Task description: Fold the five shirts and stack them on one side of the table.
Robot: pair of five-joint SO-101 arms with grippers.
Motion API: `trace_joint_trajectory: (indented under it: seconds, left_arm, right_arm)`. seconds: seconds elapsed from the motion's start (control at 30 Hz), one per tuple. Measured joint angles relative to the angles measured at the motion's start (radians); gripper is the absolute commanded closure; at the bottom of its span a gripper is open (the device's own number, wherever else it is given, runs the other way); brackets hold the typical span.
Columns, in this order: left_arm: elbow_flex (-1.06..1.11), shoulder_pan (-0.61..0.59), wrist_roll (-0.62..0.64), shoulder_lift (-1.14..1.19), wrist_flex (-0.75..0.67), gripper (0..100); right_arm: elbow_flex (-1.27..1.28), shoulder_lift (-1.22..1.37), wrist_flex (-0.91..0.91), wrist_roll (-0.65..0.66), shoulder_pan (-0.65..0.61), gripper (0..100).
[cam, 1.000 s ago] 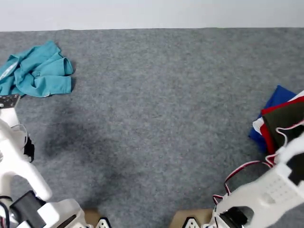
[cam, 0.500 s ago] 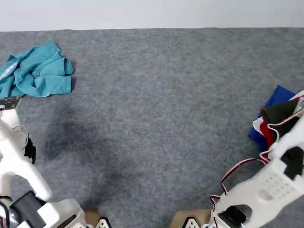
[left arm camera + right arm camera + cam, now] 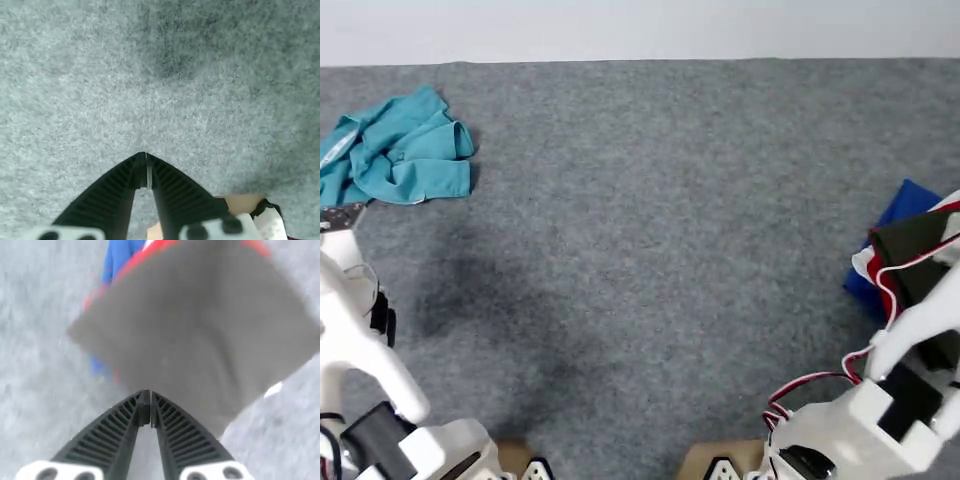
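Two white arms stand at the near edge of a grey table (image 3: 650, 250). The left arm (image 3: 355, 340) is at the near left corner. The left gripper (image 3: 146, 159) is closed tight, tip against tip, and there is nothing in it. Under it is just the grey table. A teal shirt (image 3: 395, 148) lies in a crumpled heap at the far left, past that arm. It is not folded.

The right arm (image 3: 890, 400) is at the near right corner. A stack (image 3: 880, 270) of folded shirts sits at the right edge of the table. A blue shirt (image 3: 905, 205) is at the bottom and a dark shirt (image 3: 200, 330) is on top. The right gripper (image 3: 145, 396) is closed tight too and has nothing in it. Its tips are right at the near edge of the dark shirt. I cannot tell if they touch it.
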Motion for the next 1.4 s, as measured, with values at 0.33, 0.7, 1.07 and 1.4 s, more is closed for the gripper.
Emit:
trace_joint_trajectory:
  seconds: [0.33, 0.7, 1.07, 1.4]
  left_arm:
    - [-0.052, 0.0, 0.081, 0.0, 0.005, 100]
    - [0.068, -0.011, 0.103, 0.0, -0.012, 100]
    - [0.068, 0.002, 0.224, 0.0, -0.14, 100]
    - [-0.11, 0.207, 0.262, 0.0, -0.183, 97]
  right_arm:
    - [0.112, -0.152, 0.098, 0.0, 0.021, 98.8]
    - [0.58, -0.574, 0.098, 0.0, 0.025, 98.8]
    - [0.893, -0.921, 0.098, 0.0, 0.025, 98.8]
    - [1.005, -1.105, 0.098, 0.0, 0.025, 98.8]
